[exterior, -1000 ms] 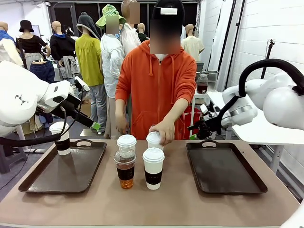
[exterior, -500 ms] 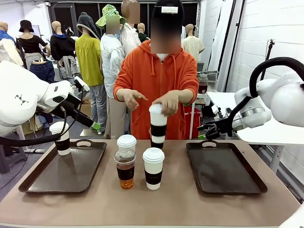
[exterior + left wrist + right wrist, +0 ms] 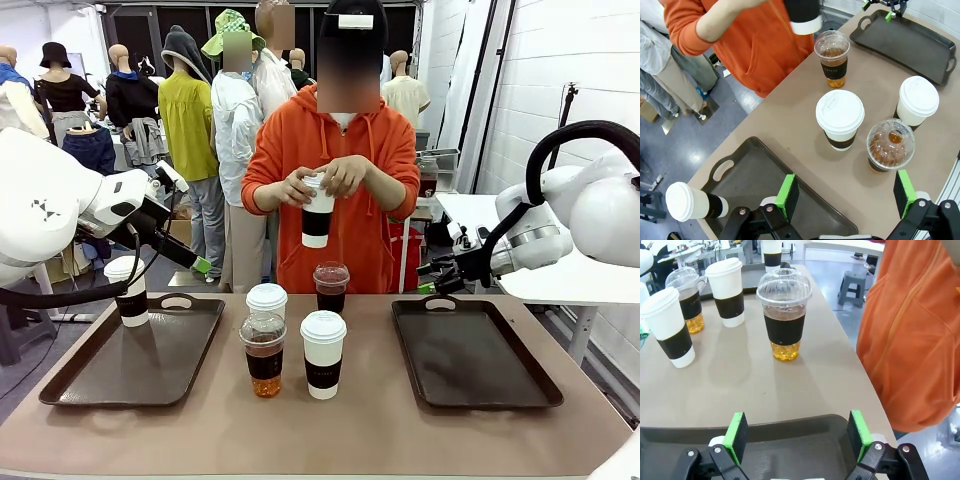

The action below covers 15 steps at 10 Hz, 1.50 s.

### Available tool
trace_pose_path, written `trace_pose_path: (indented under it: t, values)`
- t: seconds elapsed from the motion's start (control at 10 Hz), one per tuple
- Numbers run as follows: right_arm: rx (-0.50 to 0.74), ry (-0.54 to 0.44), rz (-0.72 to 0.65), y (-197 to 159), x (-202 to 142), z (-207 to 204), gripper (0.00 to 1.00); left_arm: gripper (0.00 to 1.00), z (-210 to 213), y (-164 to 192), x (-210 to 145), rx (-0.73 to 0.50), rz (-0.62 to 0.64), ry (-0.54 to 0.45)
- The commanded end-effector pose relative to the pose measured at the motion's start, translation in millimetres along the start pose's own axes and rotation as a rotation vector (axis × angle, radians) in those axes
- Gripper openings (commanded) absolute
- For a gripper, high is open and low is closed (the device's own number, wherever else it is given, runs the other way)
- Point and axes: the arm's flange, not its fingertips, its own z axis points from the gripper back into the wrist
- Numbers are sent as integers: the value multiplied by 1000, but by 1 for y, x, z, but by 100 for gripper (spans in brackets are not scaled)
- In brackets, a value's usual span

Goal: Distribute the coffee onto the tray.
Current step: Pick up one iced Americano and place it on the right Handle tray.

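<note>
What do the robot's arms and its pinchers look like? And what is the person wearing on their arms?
The left arm and right arm are rounded white shells with a black cable looping beside each. The left gripper and right gripper are black, with two fingers ending in bright green pads. The person wears a long-sleeved orange hoodie.

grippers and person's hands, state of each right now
left gripper: open, empty
right gripper: open, empty
person's right hand: holding white paper cup
person's left hand: on same cup
</note>
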Motion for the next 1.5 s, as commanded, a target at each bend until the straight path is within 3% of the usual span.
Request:
trace_pose_path:
  t: [0.0, 0.7, 1.4]
  values:
    - [2, 1, 4, 0, 2, -2, 100, 100, 0, 1, -2, -15, 3, -8]
    - [1, 0, 1, 0, 0, -1, 100, 100, 0, 1, -2, -15, 3, -8]
    - [79, -64, 17, -9, 8, -77, 100, 100, 0, 1, -2, -15, 3, -8]
